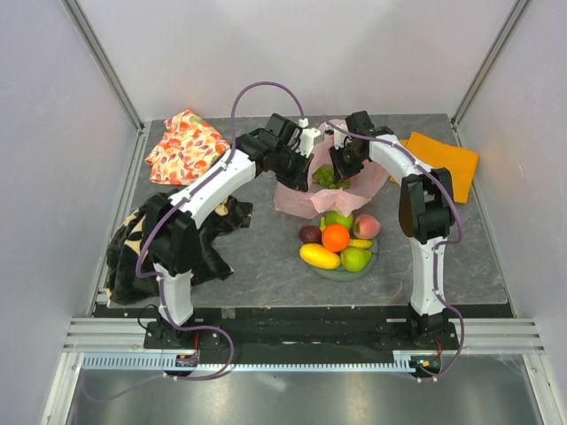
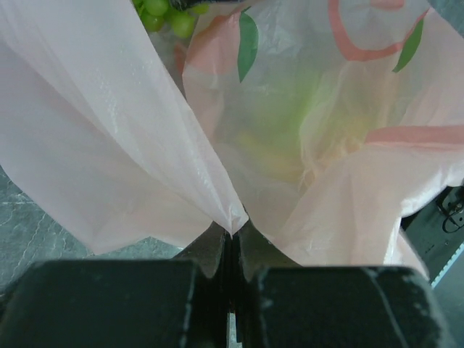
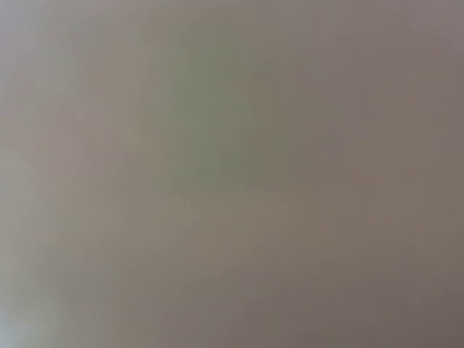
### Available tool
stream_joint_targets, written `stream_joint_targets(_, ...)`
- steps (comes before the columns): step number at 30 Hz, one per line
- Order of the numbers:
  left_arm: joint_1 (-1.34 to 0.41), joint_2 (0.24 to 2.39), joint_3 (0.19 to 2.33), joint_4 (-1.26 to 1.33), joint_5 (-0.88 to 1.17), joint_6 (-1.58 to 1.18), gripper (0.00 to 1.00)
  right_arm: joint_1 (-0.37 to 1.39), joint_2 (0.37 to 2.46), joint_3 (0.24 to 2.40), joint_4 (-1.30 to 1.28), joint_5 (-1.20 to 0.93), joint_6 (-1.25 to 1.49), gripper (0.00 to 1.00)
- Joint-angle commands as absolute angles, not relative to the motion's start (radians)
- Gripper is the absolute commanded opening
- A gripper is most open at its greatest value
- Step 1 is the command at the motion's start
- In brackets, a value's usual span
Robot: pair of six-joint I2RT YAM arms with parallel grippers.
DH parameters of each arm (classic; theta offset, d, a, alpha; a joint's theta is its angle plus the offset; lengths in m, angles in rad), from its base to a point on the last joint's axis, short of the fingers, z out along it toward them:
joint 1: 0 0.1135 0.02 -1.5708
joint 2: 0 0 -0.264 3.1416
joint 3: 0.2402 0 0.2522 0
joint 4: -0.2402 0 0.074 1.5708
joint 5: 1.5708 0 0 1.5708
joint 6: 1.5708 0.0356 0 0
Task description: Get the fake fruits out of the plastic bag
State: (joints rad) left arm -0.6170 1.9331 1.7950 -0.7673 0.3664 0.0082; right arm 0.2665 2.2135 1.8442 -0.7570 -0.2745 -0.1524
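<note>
The pink plastic bag [image 1: 297, 200] stands at the table's middle back. My left gripper [image 1: 304, 166] is shut on its rim; the left wrist view shows the film [image 2: 109, 145] pinched between the closed fingertips [image 2: 232, 233]. My right gripper [image 1: 339, 166] is at the bag's mouth with the green grapes [image 1: 325, 177] at its fingertips, low inside the bag; the grapes also show in the left wrist view [image 2: 163, 16]. The right wrist view is a blur of plastic. On the plate [image 1: 341, 271] lie pear [image 1: 338, 219], peach [image 1: 366, 227], plum [image 1: 310, 234], orange [image 1: 335, 237], mango [image 1: 319, 256], apple [image 1: 355, 258].
A floral fabric [image 1: 184, 146] lies at the back left, an orange cloth [image 1: 445, 152] at the back right, and a dark patterned cloth [image 1: 146, 248] at the front left beside the left arm. Grey walls enclose the table.
</note>
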Motion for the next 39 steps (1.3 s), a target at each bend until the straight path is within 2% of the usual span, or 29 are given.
stream_joint_targets(1,-0.611,1.950,1.851,-0.729,0.339,0.049,0.02,0.262,2.122,1.928,-0.756,-0.328,-0.195,0.13)
stream_joint_targets(2,-0.609,1.954,1.858,-0.729,0.333,0.049,0.02,0.264,2.102,1.937,-0.781,-0.343,-0.204,0.09)
stream_joint_targets(3,-0.606,1.959,1.873,-0.726,0.328,0.048,0.02,0.262,2.079,1.947,-0.793,-0.365,-0.222,0.00)
stream_joint_targets(9,-0.569,2.016,1.963,-0.712,0.318,0.038,0.02,0.262,1.870,1.953,-0.919,-0.451,-0.296,0.00)
stream_joint_targets(19,-0.535,2.103,2.123,-0.707,0.305,0.040,0.02,0.262,1.631,1.954,-1.021,-0.397,-0.330,0.00)
stream_joint_targets(22,-0.535,2.114,2.137,-0.706,0.287,0.049,0.15,0.264,1.563,1.947,-1.060,-0.436,-0.353,0.00)
stream_joint_targets(23,-0.534,2.117,2.141,-0.706,0.279,0.048,0.34,0.262,1.545,1.927,-1.069,-0.465,-0.377,0.00)
stream_joint_targets(26,-0.529,2.094,2.155,-0.704,0.255,0.048,0.56,0.264,1.471,1.870,-1.127,-0.508,-0.437,0.00)
stream_joint_targets(32,-0.509,1.958,2.131,-0.698,0.180,0.066,0.75,0.264,1.352,1.720,-1.219,-0.609,-0.528,0.00)
stream_joint_targets(39,-0.491,1.798,1.984,-0.701,0.135,0.109,0.77,0.272,1.348,1.580,-1.175,-0.618,-0.503,0.00)
